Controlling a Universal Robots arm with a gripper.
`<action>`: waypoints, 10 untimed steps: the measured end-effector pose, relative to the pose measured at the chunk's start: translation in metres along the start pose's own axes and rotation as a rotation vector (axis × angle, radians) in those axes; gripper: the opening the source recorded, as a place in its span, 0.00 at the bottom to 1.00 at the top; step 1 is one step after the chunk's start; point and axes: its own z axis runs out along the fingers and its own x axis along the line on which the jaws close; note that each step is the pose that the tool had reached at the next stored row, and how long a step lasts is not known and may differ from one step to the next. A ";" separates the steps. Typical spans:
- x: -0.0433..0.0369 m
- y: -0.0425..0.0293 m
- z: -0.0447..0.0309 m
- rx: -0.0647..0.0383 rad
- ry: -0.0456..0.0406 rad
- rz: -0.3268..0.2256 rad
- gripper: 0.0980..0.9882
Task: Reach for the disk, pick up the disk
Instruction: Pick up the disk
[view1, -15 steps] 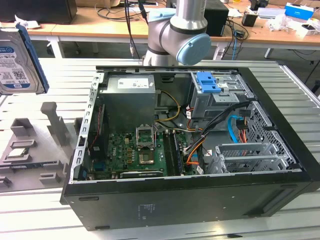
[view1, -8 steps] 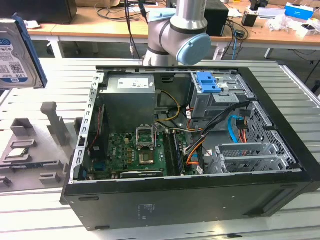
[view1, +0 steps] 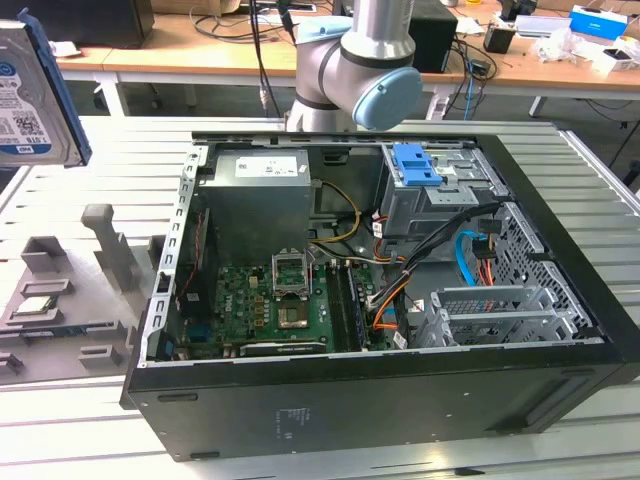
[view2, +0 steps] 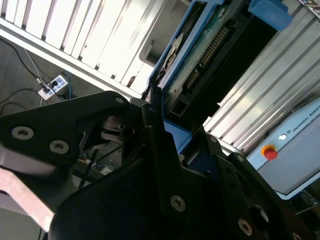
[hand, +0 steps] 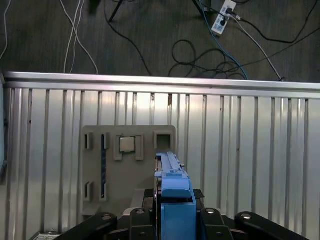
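One disk (view1: 30, 90), upper left of the exterior view, in the air above the table (view1: 60, 420), label to camera, long axis near vertical. End effector (hand: 175, 202) pinched on its blue frame in the first wrist view. One open PC case (view1: 400, 400), one grey holder (view1: 60, 290), one chip (view1: 35, 306). Slatted metal table, cluttered desks (view1: 200, 60) behind

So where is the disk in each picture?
Exterior view: the disk is in the exterior view's upper left corner, label showing, raised above the slatted table.
First wrist view: the disk is edge-on, its blue frame nearest the camera, over the slatted table.
Second wrist view: the disk shows its green circuit board.
Shared landmark: the slatted table.
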 end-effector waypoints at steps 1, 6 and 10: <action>0.0000 -0.0001 -0.0018 0.000 -0.0001 0.000 0.30; 0.0001 -0.0004 -0.0103 0.000 0.0000 0.000 0.30; 0.0001 -0.0003 -0.0177 0.000 -0.0001 0.000 0.30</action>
